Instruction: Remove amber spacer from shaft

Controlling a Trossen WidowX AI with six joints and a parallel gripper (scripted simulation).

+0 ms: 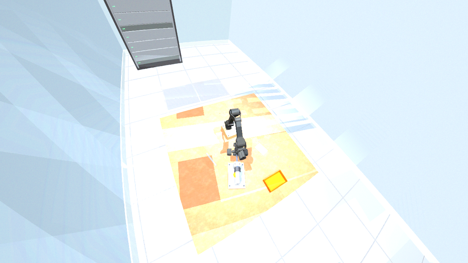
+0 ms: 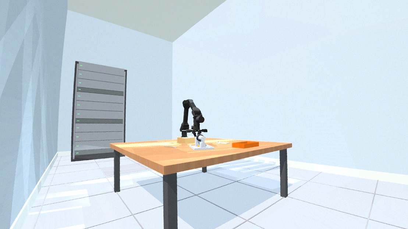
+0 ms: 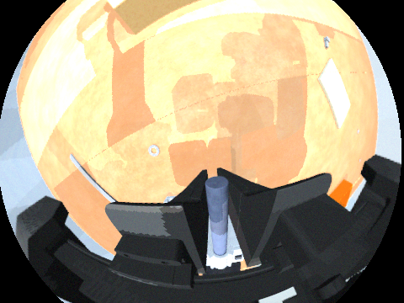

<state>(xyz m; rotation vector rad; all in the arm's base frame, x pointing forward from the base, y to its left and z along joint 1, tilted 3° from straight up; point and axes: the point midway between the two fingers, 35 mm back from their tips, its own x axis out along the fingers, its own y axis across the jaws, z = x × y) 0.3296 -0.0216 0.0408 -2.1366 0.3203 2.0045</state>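
Note:
My gripper (image 1: pixel 237 155) (image 3: pixel 212 172) is shut on the blue-grey shaft (image 3: pixel 218 229) (image 1: pixel 237 159), whose round end stands up between the fingers in the wrist view. The shaft runs to the white housing (image 1: pixel 237 178) (image 2: pixel 197 142) on its white base plate (image 1: pixel 230 186) (image 2: pixel 209 148). Dark rings (image 1: pixel 237 168) sit at the housing end nearest the gripper. A small yellow-amber piece (image 1: pixel 234 175) (image 2: pixel 198 145), seemingly the amber spacer, lies low beside the white cylinder, apparently on the base plate. The other spacers and how deep the shaft sits cannot be made out.
An orange tray (image 1: pixel 266 186) (image 2: pixel 245 145) (image 3: pixel 342 194) stands right of the housing. A thin pale rod (image 1: pixel 211 159) (image 2: pixel 170 146) (image 3: pixel 91 179) lies left. A white card (image 1: pixel 261 149) (image 3: pixel 335 93), a small ring (image 3: pixel 150 151) and a small metal piece (image 3: pixel 326 42) lie on the table.

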